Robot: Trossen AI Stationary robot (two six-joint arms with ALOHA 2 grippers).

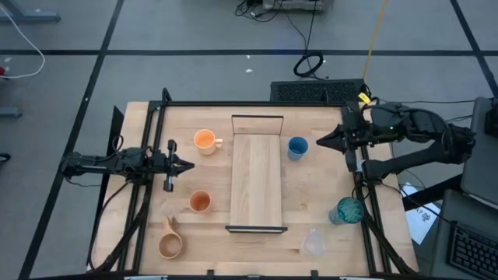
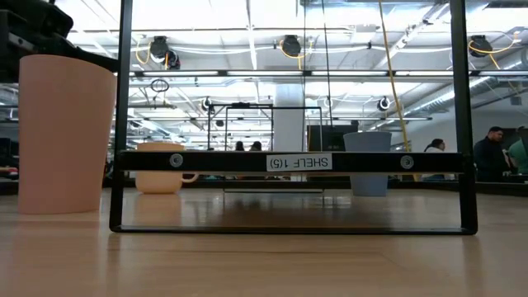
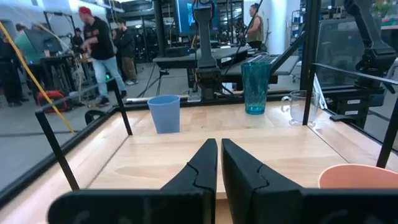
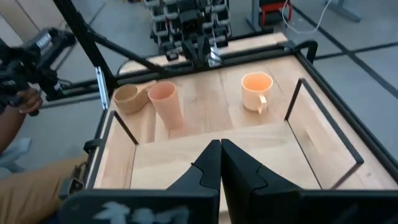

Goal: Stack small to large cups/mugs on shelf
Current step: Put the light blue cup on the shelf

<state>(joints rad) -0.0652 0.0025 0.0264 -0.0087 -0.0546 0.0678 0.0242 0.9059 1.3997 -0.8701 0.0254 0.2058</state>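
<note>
The shelf [image 1: 257,173] lies in the table's middle, bare. To its left stand the orange handled mug [image 1: 205,141], the small orange cup [image 1: 200,202] and the tan wooden mug [image 1: 170,243]. To its right stand the blue cup [image 1: 297,147], the teal tumbler [image 1: 349,211] and the clear cup [image 1: 313,243]. My left gripper [image 1: 189,164] is shut and empty at the left, between the two orange vessels. My right gripper [image 1: 319,141] is shut and empty, just right of the blue cup.
A black frame [image 1: 163,109] rings the tabletop, with uprights at its corners. The shelf's black end frame [image 2: 289,162] stands near the table's near edge. People stand in the room beyond the table [image 3: 99,43]. A person's hand [image 4: 25,99] shows off the table.
</note>
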